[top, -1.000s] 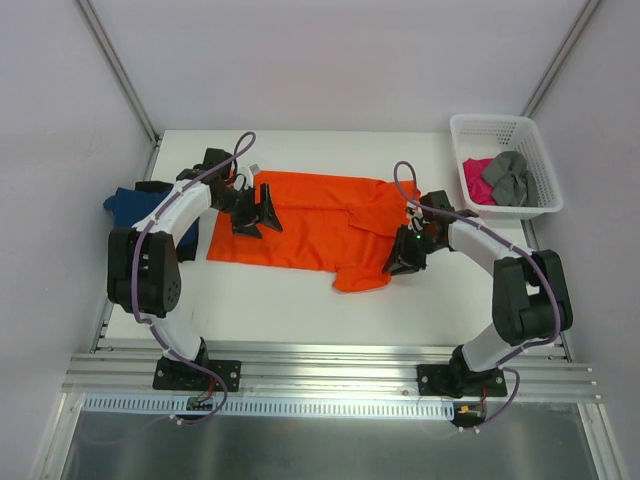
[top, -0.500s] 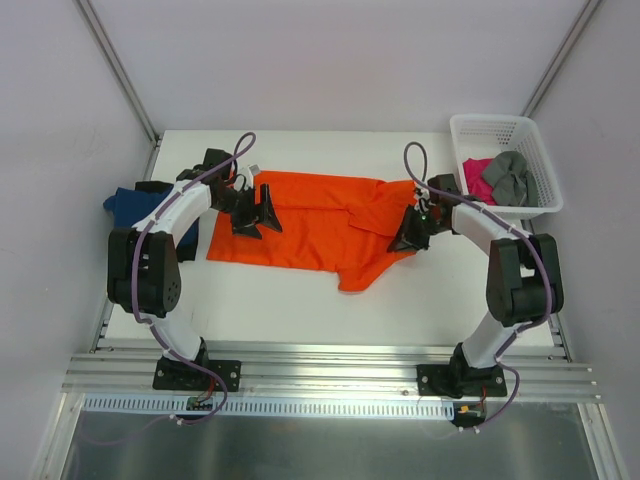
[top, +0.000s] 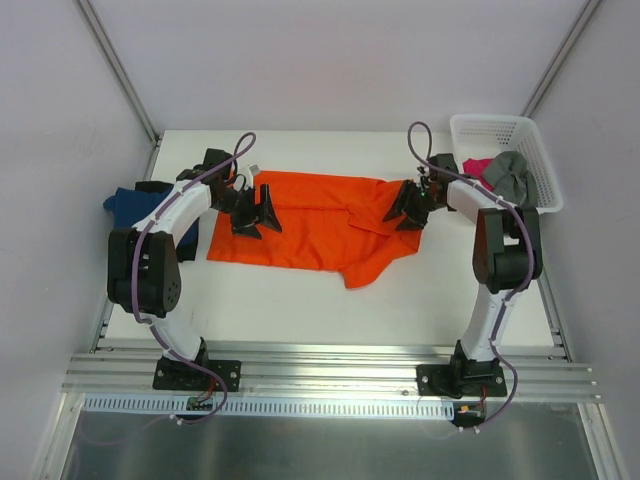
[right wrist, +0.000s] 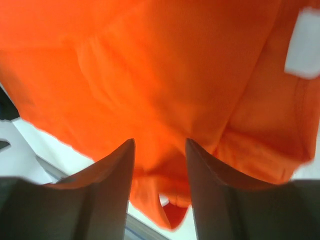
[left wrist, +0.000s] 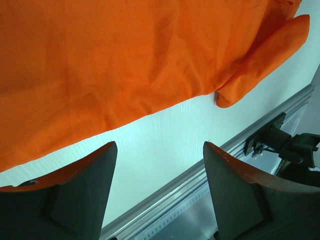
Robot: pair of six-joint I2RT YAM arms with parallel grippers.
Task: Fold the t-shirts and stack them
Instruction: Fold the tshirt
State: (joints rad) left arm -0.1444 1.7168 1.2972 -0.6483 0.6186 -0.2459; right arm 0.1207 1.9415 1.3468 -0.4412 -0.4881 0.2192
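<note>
ok so this looks like the fold step on the orange shirt (top: 310, 225), which is lying mostly flat in the middle of the counter (top: 300, 310). its right side is already doubled over a bit and one sleeve (top: 365, 270) pokes out toward the near edge. the left arm (top: 180, 212) sits at the shirt's left edge with its jaws spread wide and nothing between them. in the left wrist view they hang over bare counter just beside the hem. the right arm (top: 462, 192) is reaching across to the shirt's far right corner. its jaws stand apart too, with orange cloth filling the gap in the wrist view, and they don't look like they're pinching anything, though that view is blurry. so my read is nobody has hold of the shirt right now and the right side is just letting go of the cloth it folded over while the left waits. the next move probably needs each side to come down and nip an edge cleanly, top layer only on the right where it's bunched, then carry it over evenly so the fold comes out square. plenty left to do: a pink shirt (top: 475, 168) and a grey shirt (top: 508, 175) are in the white basket (top: 495, 122) at the far right. a dark blue shirt (top: 125, 205) sits at the counter's left edge, maybe the start of the stack, can't say for sure.
</note>
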